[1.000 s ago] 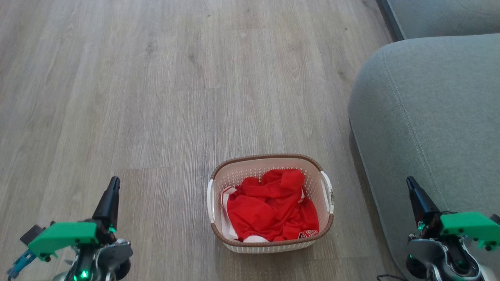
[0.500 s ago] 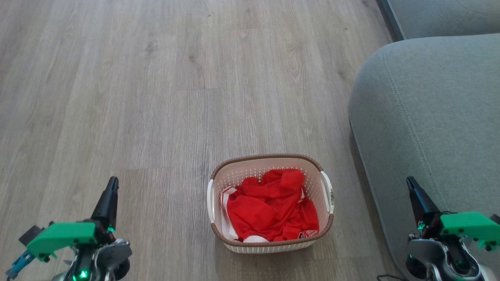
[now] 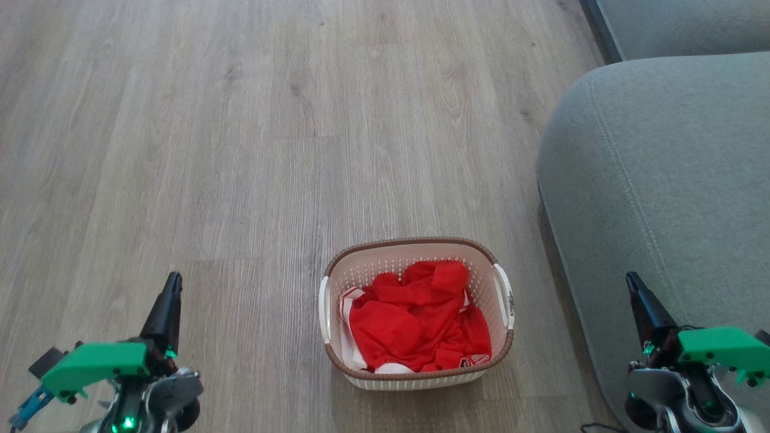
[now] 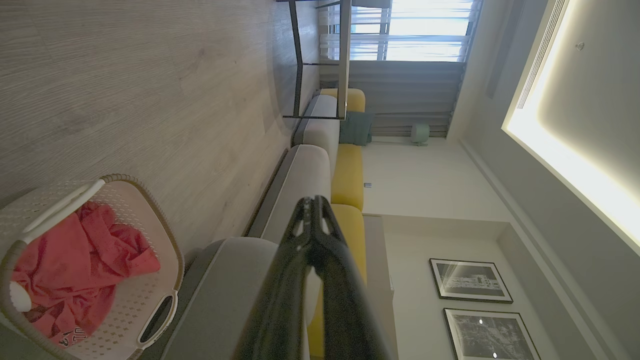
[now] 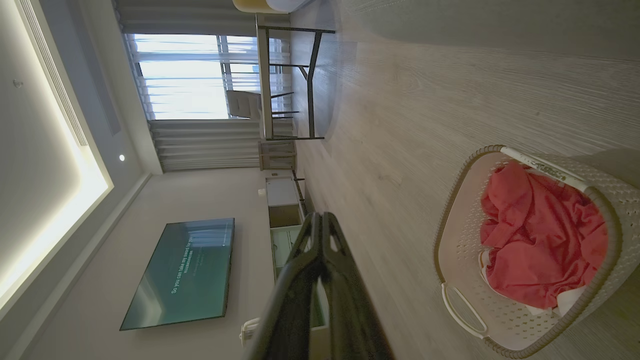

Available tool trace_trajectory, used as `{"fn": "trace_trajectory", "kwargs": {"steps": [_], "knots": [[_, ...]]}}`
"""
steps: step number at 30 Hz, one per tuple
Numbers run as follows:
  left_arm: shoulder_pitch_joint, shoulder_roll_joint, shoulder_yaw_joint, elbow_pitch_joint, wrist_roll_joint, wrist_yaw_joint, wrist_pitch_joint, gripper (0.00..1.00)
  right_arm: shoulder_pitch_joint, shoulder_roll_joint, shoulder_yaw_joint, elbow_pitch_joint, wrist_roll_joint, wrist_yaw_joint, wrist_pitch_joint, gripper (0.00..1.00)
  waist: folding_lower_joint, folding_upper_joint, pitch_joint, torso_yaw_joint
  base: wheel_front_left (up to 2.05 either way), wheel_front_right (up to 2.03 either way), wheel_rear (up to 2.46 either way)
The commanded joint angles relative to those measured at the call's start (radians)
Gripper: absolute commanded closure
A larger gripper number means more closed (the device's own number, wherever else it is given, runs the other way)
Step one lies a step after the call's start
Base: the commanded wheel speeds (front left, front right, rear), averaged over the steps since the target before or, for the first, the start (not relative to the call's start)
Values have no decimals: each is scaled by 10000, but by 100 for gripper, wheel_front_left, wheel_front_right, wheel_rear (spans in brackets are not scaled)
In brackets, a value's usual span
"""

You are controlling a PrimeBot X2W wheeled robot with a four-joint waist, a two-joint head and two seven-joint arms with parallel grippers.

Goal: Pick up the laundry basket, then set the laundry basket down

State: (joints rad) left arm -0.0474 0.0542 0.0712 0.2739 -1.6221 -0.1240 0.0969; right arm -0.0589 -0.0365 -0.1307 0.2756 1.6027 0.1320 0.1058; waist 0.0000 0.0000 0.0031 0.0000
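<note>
One laundry basket (image 3: 373, 267) stands upright on the floor (image 3: 240, 150), long axis left-right between its two handles (image 3: 323, 310). The left tool (image 3: 173, 278) and right tool (image 3: 630, 276) are closed, empty.

cream perforated laundry basket (image 3: 415, 255), brown rim, red clothing (image 3: 415, 319).

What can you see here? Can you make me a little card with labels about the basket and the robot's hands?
Basket: laundry basket, cream with a brown rim, standing on the wooden floor
Inside: red clothing, crumpled
Handles: two white handles, one on each side, nothing touching them
Left hand: left gripper, shut, empty, off to the basket's left
Right hand: right gripper, shut, empty, off to the basket's right, near the grey sofa
Job so far: basket not yet picked up
</note>
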Motion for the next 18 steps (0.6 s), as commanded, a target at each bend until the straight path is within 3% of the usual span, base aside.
{"fn": "trace_trajectory", "kwargs": {"steps": [1,18], "knots": [[-597,41,320,-290,48,-67,78,100,-490,-137,171,-309,61,-13,73,100,0,0,0,0,0,0,0],[-599,23,345,-290,69,-67,98,100,-490,-137,171,-309,61,-13,73,100,0,0,0,0,0,0,0]]}}
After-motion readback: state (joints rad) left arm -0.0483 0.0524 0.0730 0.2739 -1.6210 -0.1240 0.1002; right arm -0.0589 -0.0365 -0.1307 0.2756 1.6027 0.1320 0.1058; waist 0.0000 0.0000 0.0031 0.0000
